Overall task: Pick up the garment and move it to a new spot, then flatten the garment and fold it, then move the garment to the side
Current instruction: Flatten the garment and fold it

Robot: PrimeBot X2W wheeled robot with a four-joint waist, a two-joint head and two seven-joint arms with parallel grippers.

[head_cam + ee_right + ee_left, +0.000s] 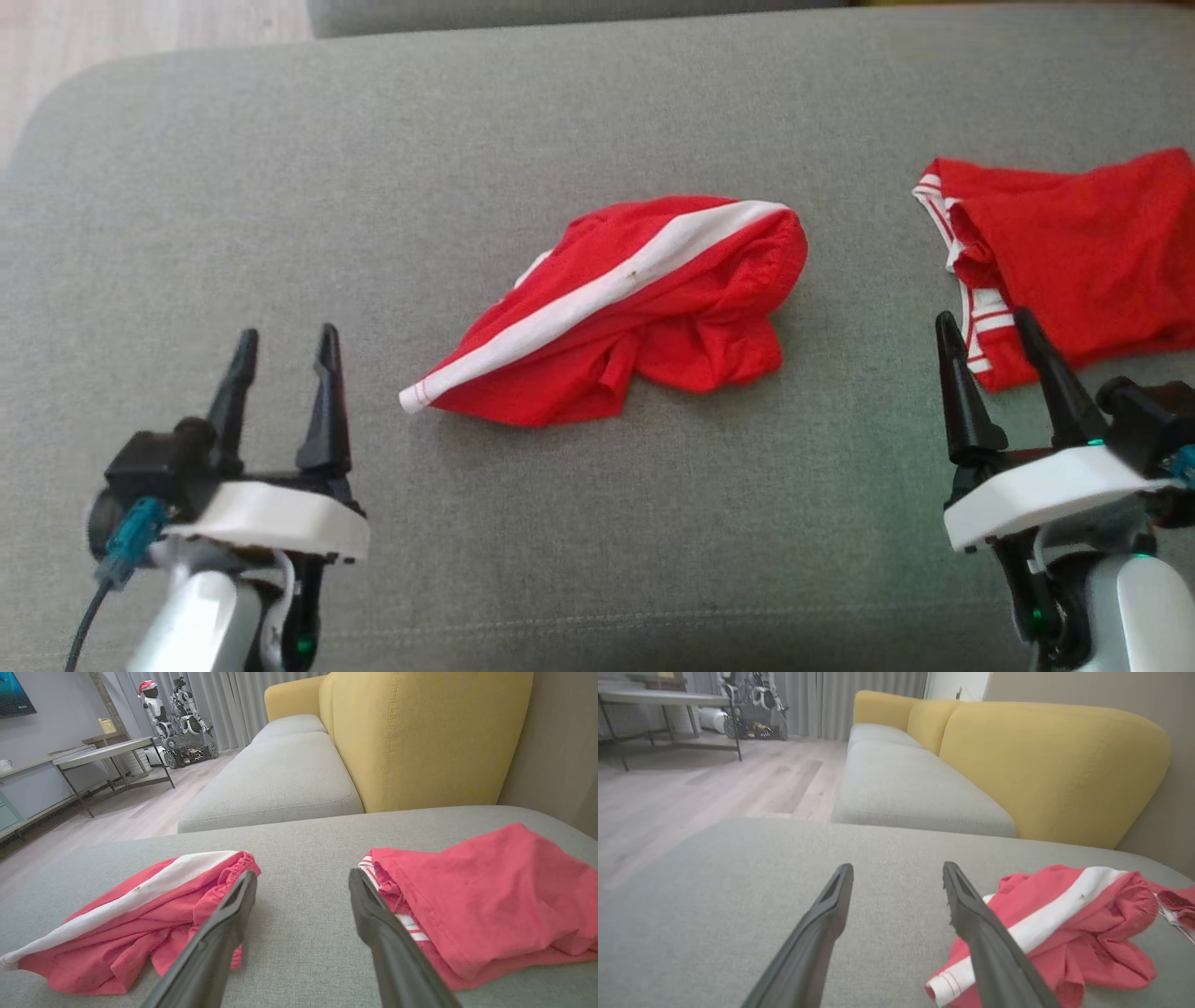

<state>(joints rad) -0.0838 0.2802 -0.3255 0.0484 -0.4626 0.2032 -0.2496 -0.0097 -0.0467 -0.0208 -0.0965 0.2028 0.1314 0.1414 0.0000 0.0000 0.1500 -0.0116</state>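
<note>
The left claw [288, 332] is seen at the near left. Its two fingers are held apart and nothing is between them. The right claw [983, 315] is seen at the near right. Its fingers are spread apart too, and nothing is held.

The red garment [644, 299] with the white stripe is found in the middle of the grey cushion [560, 523], between the two claws and a bit farther away. It is bunched up in a heap and is touched by neither claw. A second red garment [1074, 252] is laid at the right, just beyond the right claw, and it looks flatter.

Flattening seems to be the step in hand. It is best done with both claws. The striped corner at the near left should be pinched by one claw, and the bunched end at the far right by the other. Only the top layer should be taken. The cloth should be pulled apart slowly, so that no folds are trapped. The second garment should not be caught.
</note>
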